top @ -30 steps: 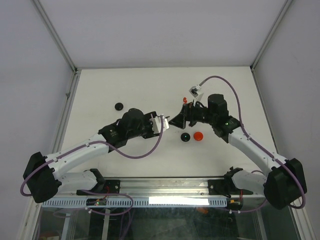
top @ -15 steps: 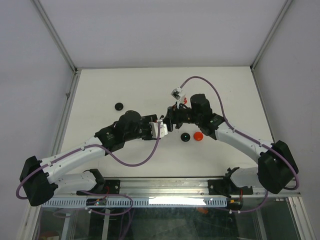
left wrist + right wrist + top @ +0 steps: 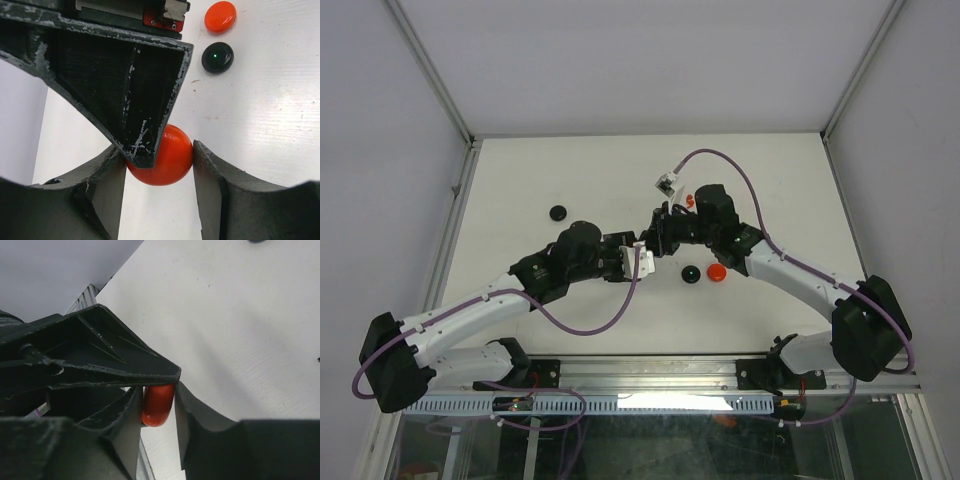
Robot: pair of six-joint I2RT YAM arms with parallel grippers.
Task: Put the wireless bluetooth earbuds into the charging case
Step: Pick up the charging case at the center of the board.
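Spotting two tiny red earbuds [image 3: 689, 200] lying on the matte white surface [image 3: 570, 170], a little beyond the red case [image 3: 170, 162] and to its right, close beside the right wrist; too small for reading their curve.

Gripping that one case from both arms at once. Looking glossy and smooth, round when seen face-on and a thick, soft-edged slab when seen edge-on. Clenching the left fingers [image 3: 215, 195] on opposite sides of its rim. Pinching the right fingers [image 3: 195, 425] across its two broad faces.

Showing coarse black plastic on the right fingers, wedge-shaped and scuffed white along the edges. Showing smoother, dark, curved inner faces on the left fingers.

Counting three loose rounds on the surface. Finding one shiny domed red disc [image 3: 220, 16] and one black disc [image 3: 217, 57] with a green glint, lying side by side near the case, to its right. Finding a second black disc [image 3: 558, 212] well apart, to the case's left.
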